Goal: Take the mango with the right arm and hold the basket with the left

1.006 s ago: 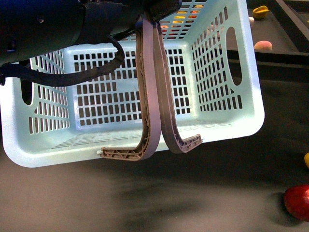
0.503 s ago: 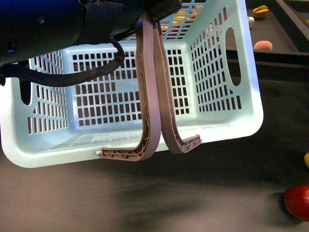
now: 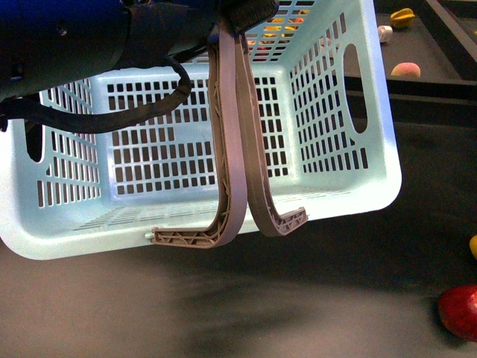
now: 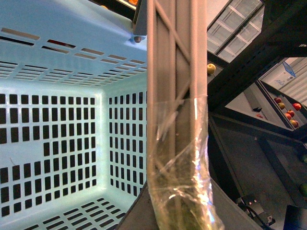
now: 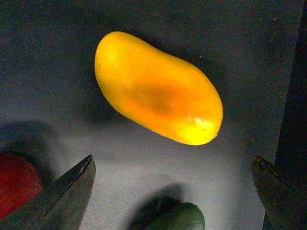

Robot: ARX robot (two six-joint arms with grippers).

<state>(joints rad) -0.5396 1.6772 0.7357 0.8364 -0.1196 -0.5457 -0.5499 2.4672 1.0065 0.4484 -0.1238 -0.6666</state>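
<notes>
In the right wrist view the mango [image 5: 158, 88], smooth and yellow-orange, lies on the dark surface. My right gripper [image 5: 172, 191] hovers above it, open, with its two dark fingertips [image 5: 62, 196] spread wide and nothing between them. My left gripper [image 3: 240, 13] is shut on the brown handles [image 3: 237, 134] of the light blue basket [image 3: 358, 186], which hangs in the air in the front view. The left wrist view looks down along a handle [image 4: 177, 96] wrapped in clear tape into the basket [image 4: 57, 120]. The basket holds nothing that I can see.
A red apple [image 3: 458, 312] lies at the front right, with a yellow fruit edge [image 3: 473, 246] above it. The apple [image 5: 17, 184] and a dark green fruit [image 5: 175, 218] lie close to the mango. More fruit, such as a peach [image 3: 406, 70], sits on a raised shelf behind.
The hanging basket has swung slightly to the left and tilted a little. The left arm and the apple stay where they were.
</notes>
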